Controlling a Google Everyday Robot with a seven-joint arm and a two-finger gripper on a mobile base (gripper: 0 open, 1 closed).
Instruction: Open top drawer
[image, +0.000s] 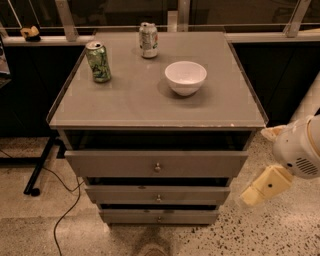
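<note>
The top drawer (200, 164) sits directly under the cabinet top (150, 107), its wide grey front carrying 1 small round knob (157, 167) at centre, with a dark gap above it. The gripper (262, 187) hangs low and well to the right, off the cabinet's front corner, nearer the height of the middle drawer (200, 195); it is wide open. Swinging in from there, it could strike the corner or meet the wrong knob. The knob is small, so a loose pinch may slip, and a jerk could topple the 2 cans (98, 61) beside the bowl (185, 77).
</note>
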